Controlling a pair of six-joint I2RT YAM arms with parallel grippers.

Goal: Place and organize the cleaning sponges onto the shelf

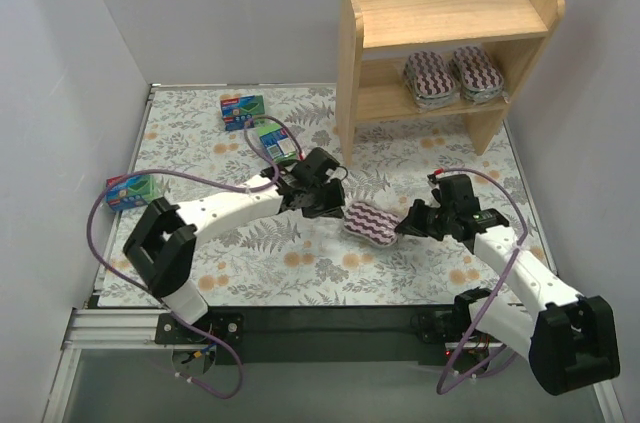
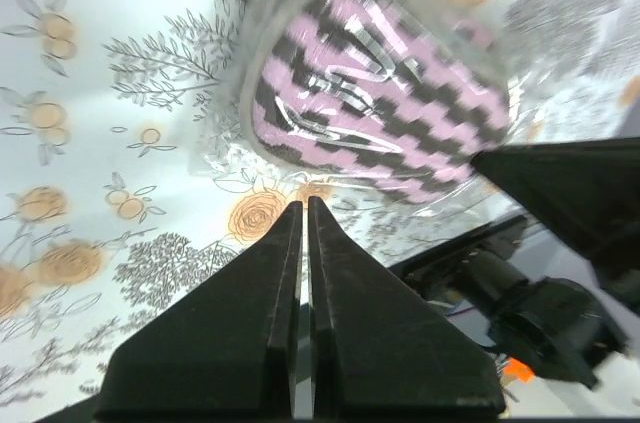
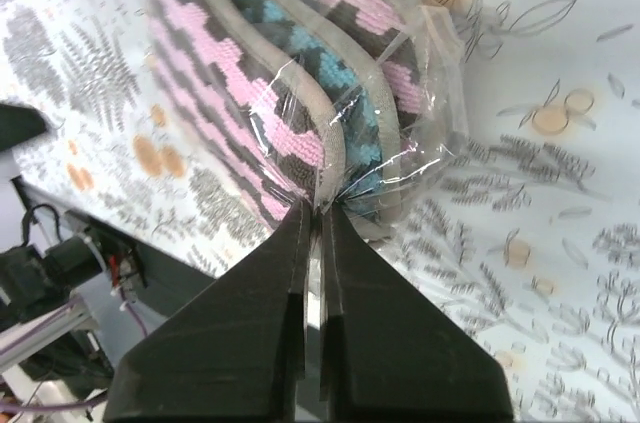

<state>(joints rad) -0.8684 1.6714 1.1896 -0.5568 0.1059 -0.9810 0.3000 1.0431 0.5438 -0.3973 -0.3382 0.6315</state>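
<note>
A maroon-and-white striped sponge in clear wrap hangs tilted just above the mat between my two grippers. My left gripper is shut, its tips empty just short of the wrapped sponge. My right gripper is shut on the wrap's seam at the opposite end of the sponge. Two more striped sponges lie side by side on the lower tier of the wooden shelf. Three green sponge packs lie on the mat to the left.
The shelf stands at the back right with its top tier bare. White walls close in the floral mat on the left, back and right. A black rail runs along the near edge by the arm bases.
</note>
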